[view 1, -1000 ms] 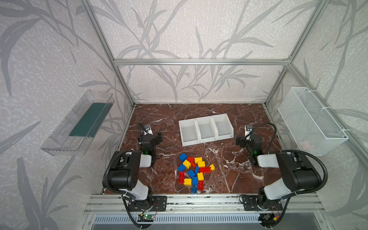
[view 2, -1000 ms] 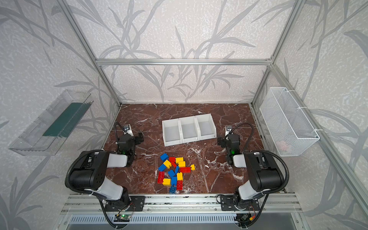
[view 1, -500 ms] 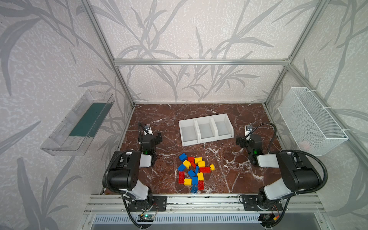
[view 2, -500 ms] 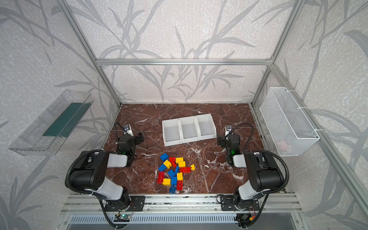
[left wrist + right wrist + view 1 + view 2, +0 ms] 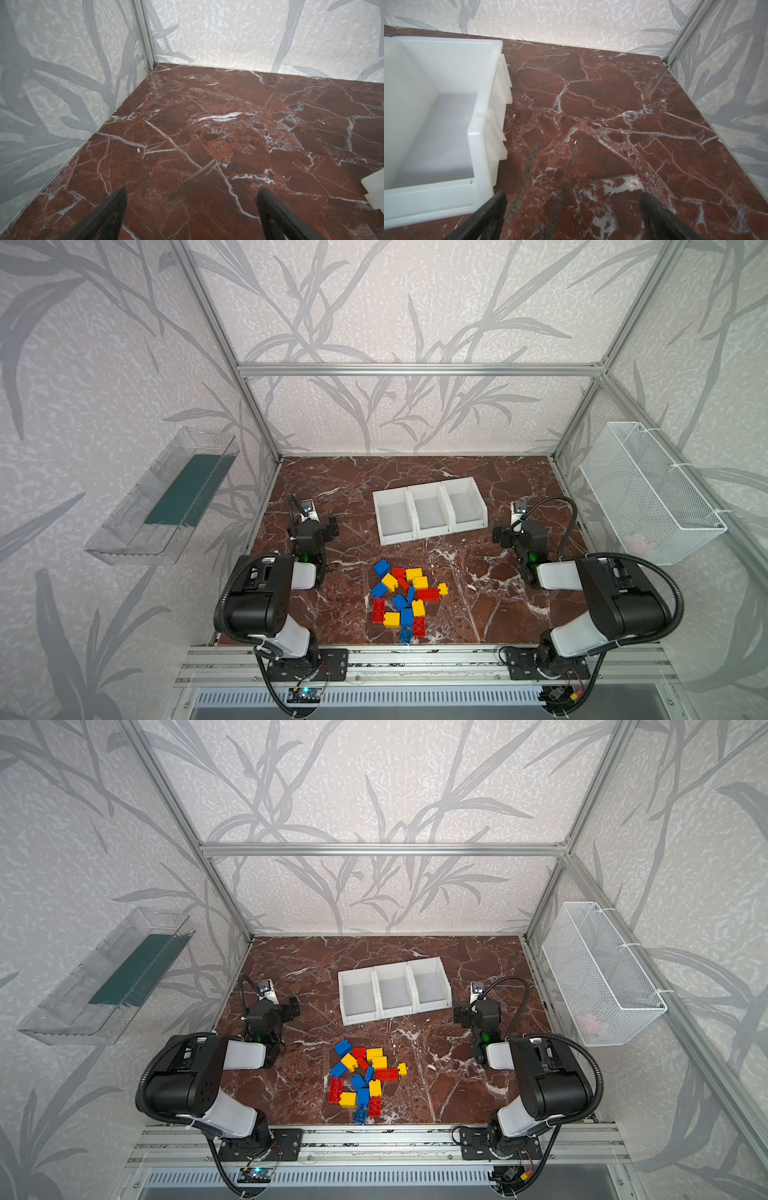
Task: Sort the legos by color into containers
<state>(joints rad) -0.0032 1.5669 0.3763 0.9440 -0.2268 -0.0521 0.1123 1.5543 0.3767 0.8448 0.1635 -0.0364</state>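
A pile of red, blue and yellow legos (image 5: 405, 599) (image 5: 363, 1077) lies near the front middle of the marble table. Behind the pile stands a row of three white containers (image 5: 432, 533) (image 5: 397, 1013), and nothing shows inside them. My left gripper (image 5: 318, 527) (image 5: 276, 1009) rests low on the left, open, with bare marble between its fingers in the left wrist view (image 5: 192, 192). On the right my right gripper (image 5: 517, 533) (image 5: 476, 1013) is open too, beside the rightmost container (image 5: 483, 133), with nothing between its fingers (image 5: 573, 195). Neither wrist view shows the legos.
A white wire basket (image 5: 648, 493) hangs on the right wall and a clear plastic tray (image 5: 166, 497) on the left wall. Aluminium frame posts stand at the back corners. A corner of a white container (image 5: 374, 187) shows in the left wrist view.
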